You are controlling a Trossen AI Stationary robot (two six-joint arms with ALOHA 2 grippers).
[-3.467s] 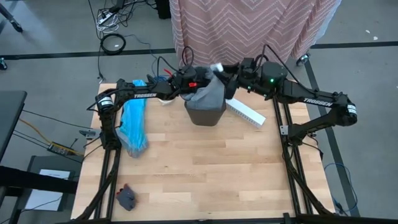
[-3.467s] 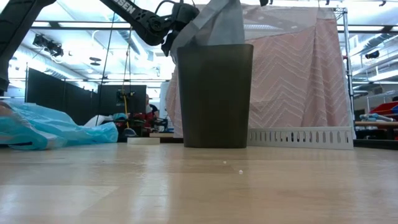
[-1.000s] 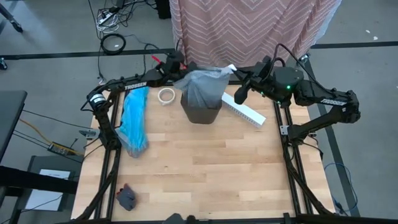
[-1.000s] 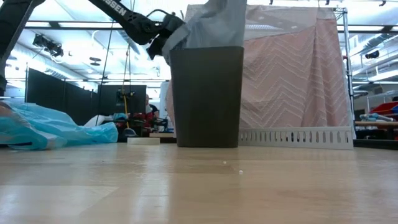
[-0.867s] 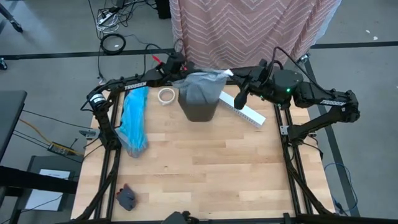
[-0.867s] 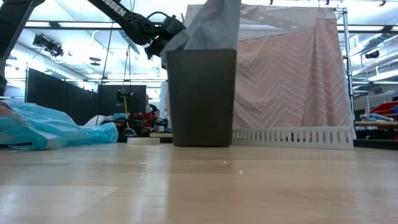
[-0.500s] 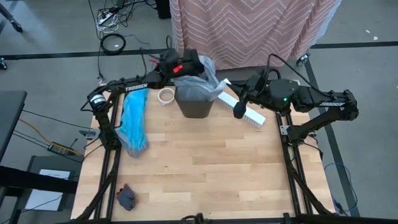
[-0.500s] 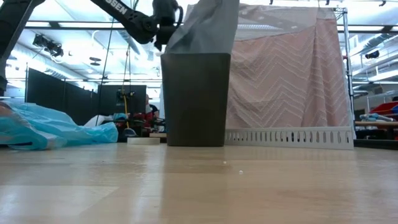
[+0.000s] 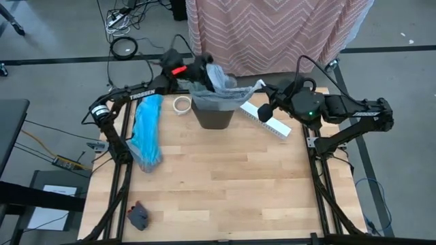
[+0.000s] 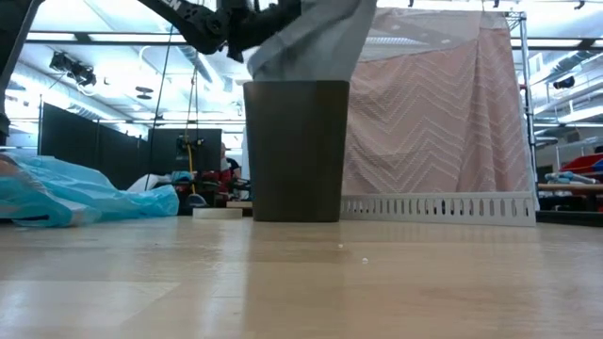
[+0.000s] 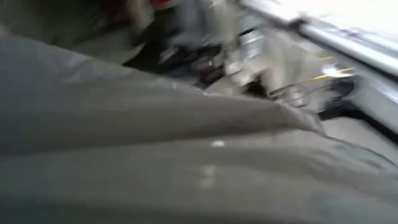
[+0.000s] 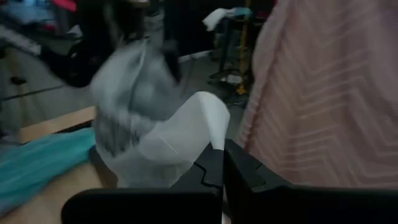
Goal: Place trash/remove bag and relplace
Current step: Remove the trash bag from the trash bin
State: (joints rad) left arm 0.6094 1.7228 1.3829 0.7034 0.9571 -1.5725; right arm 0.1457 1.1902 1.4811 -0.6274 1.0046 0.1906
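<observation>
Bag (image 9: 219, 85): light grey, thin, crinkled; sits in the dark bin (image 9: 212, 112) at the table's far edge, its top pulled up and bunched above the rim. Step in hand: bag removal. Left gripper (image 9: 201, 68) pinches the bag's far-left top; right gripper (image 9: 259, 85) pinches its right edge. Next move likely calls for an even upward lift without dragging the bin. Blue bag (image 9: 145, 133) lies to the left.

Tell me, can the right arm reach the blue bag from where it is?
Probably not easily. The right gripper is beside the bin, and the blue bag lies on the bin's far side, under the left arm.
</observation>
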